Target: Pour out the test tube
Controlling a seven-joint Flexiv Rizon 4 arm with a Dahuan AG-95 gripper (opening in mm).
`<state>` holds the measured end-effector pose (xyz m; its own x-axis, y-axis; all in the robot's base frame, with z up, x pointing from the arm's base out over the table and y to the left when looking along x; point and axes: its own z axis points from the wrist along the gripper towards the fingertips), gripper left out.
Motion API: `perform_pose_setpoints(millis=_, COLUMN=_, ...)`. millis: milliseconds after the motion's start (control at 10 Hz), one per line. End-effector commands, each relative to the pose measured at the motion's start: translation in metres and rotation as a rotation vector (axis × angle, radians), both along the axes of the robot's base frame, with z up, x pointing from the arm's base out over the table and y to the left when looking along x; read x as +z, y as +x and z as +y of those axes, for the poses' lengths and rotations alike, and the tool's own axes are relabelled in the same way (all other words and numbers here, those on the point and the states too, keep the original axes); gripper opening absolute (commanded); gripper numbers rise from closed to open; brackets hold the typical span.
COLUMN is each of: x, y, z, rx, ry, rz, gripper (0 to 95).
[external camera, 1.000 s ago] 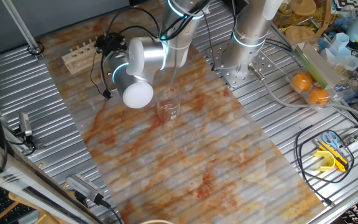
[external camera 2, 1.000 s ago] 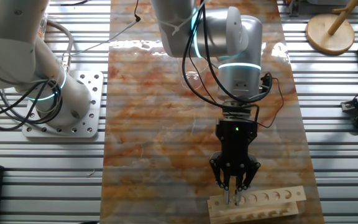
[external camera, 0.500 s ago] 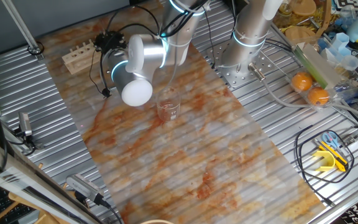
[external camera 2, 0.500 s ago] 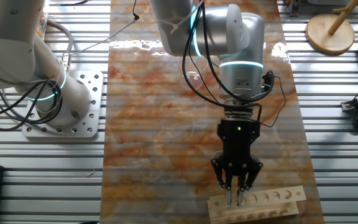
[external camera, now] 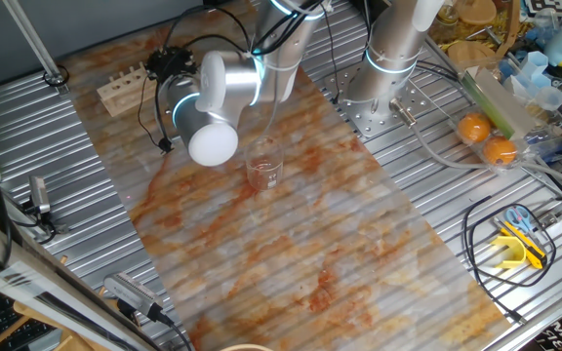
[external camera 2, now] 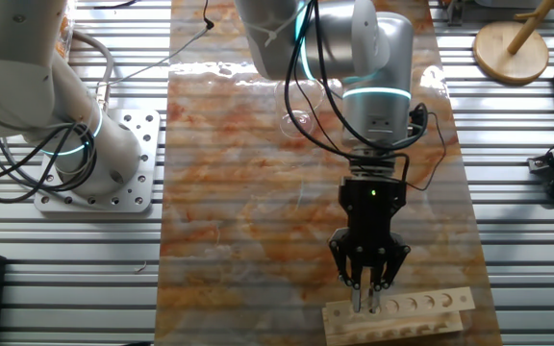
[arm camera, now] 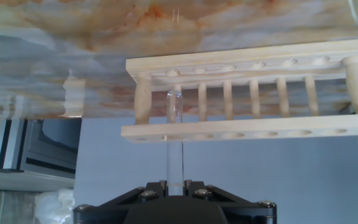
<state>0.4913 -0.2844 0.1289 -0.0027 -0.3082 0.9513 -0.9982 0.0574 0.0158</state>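
Observation:
In the hand view the test tube (arm camera: 174,149) is a slim clear glass tube running straight up from my gripper (arm camera: 174,184), which is shut on it. Its rounded end sits between the two boards of the pale wooden rack (arm camera: 247,65), in a hole near the rack's left end. The other fixed view shows the gripper (external camera 2: 366,306) pointing down over the left end of the rack (external camera 2: 421,312). A wider clear beaker (external camera: 265,166) stands on the marbled mat behind the arm, apart from the rack (external camera: 125,86).
A second arm's base (external camera 2: 75,144) is bolted at the mat's side. Two oranges (external camera: 486,136) and assorted clutter lie on the far right. A round wooden stand (external camera 2: 513,48) sits at a corner. Cables trail round the hand.
The hand has shifted slightly along the rack's end, a little up in the other fixed view. It stays shut on the tube, which remains in the rack.

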Motion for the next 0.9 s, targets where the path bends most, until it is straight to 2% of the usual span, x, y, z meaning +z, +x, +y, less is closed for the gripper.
perform_pose_setpoints(millis=100, x=0.0032, y=0.0002, z=0.0012, rx=0.003, ry=-0.001, rz=0.005, gripper=0.0)
perform_pose_setpoints(millis=900, x=0.0045, y=0.0018, z=0.0022, rx=0.025, ry=-0.028, rz=0.012, gripper=0.0)
